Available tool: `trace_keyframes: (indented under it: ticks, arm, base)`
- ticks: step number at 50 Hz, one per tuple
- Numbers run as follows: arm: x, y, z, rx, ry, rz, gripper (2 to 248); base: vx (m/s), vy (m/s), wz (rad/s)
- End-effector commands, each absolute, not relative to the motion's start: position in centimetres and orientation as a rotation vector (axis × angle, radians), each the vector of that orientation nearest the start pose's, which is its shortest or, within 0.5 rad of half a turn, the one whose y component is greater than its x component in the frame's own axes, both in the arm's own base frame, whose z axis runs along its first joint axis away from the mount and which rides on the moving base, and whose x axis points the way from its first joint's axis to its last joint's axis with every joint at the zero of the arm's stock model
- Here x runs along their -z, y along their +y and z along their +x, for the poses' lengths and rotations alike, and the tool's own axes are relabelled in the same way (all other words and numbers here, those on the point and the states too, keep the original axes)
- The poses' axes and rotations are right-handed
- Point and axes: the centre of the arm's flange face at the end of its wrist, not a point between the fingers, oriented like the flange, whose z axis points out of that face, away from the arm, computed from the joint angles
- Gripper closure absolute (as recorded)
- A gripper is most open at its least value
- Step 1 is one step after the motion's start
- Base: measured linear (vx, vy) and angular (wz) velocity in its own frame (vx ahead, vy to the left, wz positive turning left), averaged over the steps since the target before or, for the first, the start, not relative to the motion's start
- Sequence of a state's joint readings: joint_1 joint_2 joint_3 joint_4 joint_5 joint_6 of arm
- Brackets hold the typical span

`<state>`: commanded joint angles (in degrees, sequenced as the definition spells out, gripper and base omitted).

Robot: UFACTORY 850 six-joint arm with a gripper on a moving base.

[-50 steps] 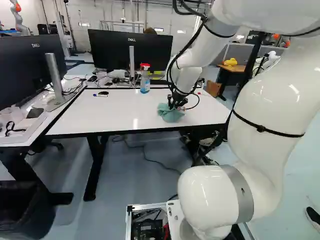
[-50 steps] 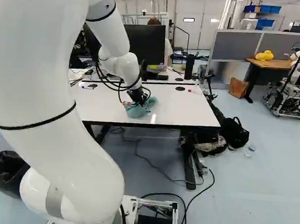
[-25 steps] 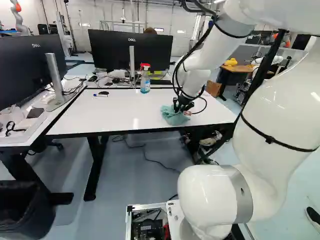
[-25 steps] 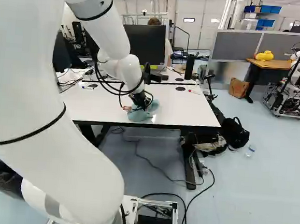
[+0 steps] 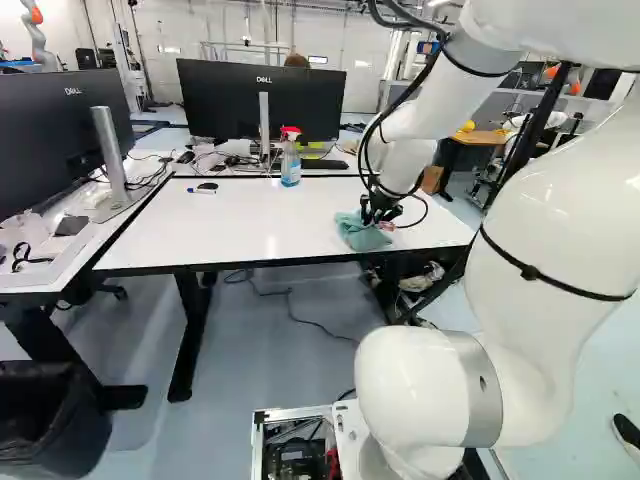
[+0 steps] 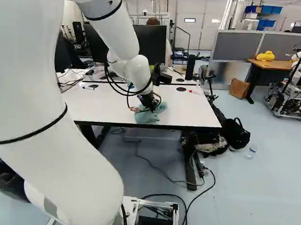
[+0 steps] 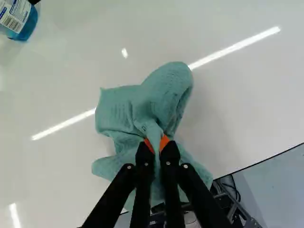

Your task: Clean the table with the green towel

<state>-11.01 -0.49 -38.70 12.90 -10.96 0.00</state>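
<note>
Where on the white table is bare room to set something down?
A bare patch of table lies between the marker, the spray bottle, the green towel and the near edge. Crowded: by the towel, pinched in the gripper, and around the monitor behind.

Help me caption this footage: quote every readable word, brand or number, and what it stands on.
"DELL": left monitor, left base view.
"DELL": rear monitor, behind the white table.
Too small or blurred to read: the label on the spray bottle; the marks on the green towel.
</note>
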Motion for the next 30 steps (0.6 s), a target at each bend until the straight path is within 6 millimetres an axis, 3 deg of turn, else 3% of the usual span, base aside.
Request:
trace_keyframes:
  ticks: [18,30]
  arm:
    - [-43.7,-7.7,41.8,0.752,0.597,-2.94,220]
    - [-45.1,-6.6,43.1,0.798,0.55,-2.929,220]
  base:
    - [0.0,0.0,0.0]
    - [0.0,0.0,0.0]
